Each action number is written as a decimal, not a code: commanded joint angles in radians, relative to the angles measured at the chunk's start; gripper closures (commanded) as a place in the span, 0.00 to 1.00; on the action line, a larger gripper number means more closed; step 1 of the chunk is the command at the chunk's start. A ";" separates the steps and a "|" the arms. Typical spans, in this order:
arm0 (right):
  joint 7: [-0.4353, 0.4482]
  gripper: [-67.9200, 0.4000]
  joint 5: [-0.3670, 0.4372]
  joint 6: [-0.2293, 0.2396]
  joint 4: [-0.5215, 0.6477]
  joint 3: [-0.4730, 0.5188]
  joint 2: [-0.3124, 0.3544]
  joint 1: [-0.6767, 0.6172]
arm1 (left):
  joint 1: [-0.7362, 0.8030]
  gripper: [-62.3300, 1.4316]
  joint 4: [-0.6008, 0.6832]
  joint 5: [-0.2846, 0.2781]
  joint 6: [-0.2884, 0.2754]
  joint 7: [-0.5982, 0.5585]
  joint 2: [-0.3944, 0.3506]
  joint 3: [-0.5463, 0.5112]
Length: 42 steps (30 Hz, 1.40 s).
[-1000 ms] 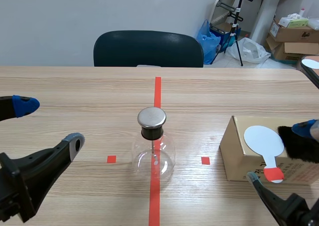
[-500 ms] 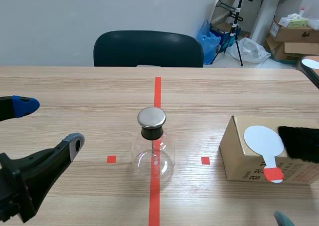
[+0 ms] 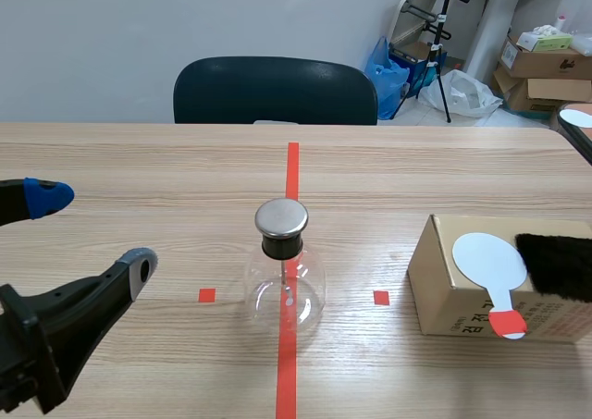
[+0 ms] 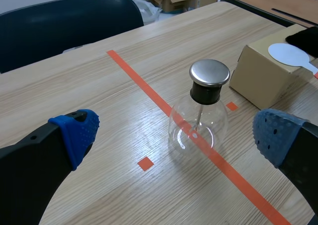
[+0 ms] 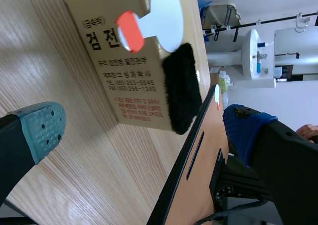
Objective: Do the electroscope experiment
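The left end effector [image 3: 92,231] hangs released low over the bench [image 3: 139,160], its blue-padded fingers spread wide. Ahead of it, in line with the gap between those fingers and untouched, stands the electroscope [image 3: 284,276]. It is a round clear glass flask with a black stopper, a flat metal cap [image 3: 281,217] and a thin rod hanging inside, sitting on the red tape line. The right end effector [image 5: 144,129] is also released, fingers wide apart with nothing between them. Ahead of it lies a cardboard box [image 5: 107,86]. On the box's top rest a white paddle [image 5: 166,19] with a red handle end and, just beside the paddle, a black fur pad [image 5: 181,88].
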 commanded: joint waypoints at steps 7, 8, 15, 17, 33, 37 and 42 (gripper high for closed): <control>-0.008 0.00 -0.058 -0.248 -0.180 -0.097 0.014 0.181 | -0.003 0.00 0.018 -0.006 0.005 -0.011 0.005 0.007; -0.021 0.00 -0.064 -0.273 -0.200 -0.111 0.014 0.203 | -0.003 0.00 0.018 -0.006 0.005 -0.011 0.005 0.007; -0.133 0.00 -0.130 -0.338 -0.280 -0.190 0.014 0.322 | -0.003 0.00 0.018 -0.006 0.005 -0.011 0.005 0.007; -0.159 0.00 -0.143 -0.338 -0.298 -0.208 0.014 0.351 | -0.003 0.00 0.018 -0.006 0.005 -0.011 0.005 0.007; -0.312 0.00 -0.204 -0.338 -0.377 -0.328 0.011 0.505 | -0.003 0.00 0.018 -0.007 0.005 -0.018 0.005 0.006; -0.338 0.00 -0.267 -0.340 -0.377 -0.333 -0.015 0.507 | -0.003 0.00 0.018 -0.006 0.006 -0.018 0.005 0.006; -0.355 0.00 -0.317 -0.355 -0.377 -0.333 -0.034 0.491 | -0.003 0.00 0.018 -0.006 0.006 -0.018 0.005 0.006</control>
